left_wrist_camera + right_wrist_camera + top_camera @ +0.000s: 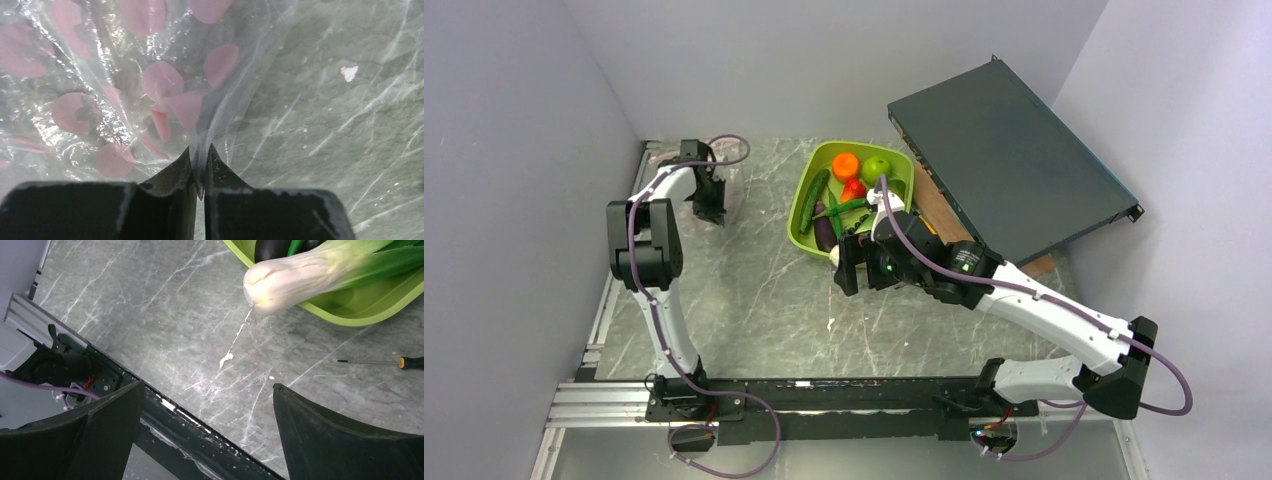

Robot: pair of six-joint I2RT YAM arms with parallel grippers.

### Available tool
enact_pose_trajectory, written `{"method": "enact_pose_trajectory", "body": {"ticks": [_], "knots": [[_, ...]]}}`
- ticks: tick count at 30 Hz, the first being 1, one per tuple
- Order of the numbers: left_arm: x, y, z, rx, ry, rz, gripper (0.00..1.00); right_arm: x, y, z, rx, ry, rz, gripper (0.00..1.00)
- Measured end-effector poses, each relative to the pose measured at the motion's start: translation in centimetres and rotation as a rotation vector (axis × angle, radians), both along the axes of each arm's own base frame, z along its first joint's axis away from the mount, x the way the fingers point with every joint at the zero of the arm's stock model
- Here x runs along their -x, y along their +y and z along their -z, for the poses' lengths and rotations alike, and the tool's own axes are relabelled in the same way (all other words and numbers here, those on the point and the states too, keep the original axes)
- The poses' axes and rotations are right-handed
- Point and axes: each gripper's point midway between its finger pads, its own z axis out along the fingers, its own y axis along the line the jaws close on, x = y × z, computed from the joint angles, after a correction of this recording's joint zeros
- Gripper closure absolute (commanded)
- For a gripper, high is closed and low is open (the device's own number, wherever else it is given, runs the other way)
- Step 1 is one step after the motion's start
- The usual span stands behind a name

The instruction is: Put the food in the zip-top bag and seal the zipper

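We note the left gripper (pixel 199 172) clamped tight on the zip-top bag (pixel 125 75), upper left in the top view. The right gripper (pixel 207 390) gapes wide, empty, just below the food (pixel 300 275) in the green tray (pixel 350 310).

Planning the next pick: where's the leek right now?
Right wrist view, upper right: the leek lies in the green tray, its white end overhanging the rim.

A lime-green tray (pixel 800 232) is noted at upper centre of the top view, set on the grey marbled table (pixel 754 290). A dark flat box (pixel 1009 160) is seen at upper right, laid over a wooden board (pixel 934 205). A thin screwdriver (pixel 380 361) is recorded at the right edge of the right wrist view.
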Motion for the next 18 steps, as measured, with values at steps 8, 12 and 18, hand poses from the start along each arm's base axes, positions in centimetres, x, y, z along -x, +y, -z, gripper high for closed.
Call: {"method": "enact_pose_trajectory", "body": {"ticks": [8, 12, 18], "knots": [[1.7, -3.6, -0.9, -0.098, 0.023, 0.105, 1.00, -0.3, -1.9, 1.0, 0.095, -0.016, 0.040, 0.00], [5.0, -4.6, -4.6, -0.116, -0.004, 0.071, 1.00, -0.6, -2.5, 0.3, 0.101, -0.059, 0.041, 0.00], [11.1, -4.1, -9.9, -0.052, -0.129, -0.098, 1.00, -0.8, -3.5, 0.4, 0.118, -0.112, 0.039, 0.00]]}}
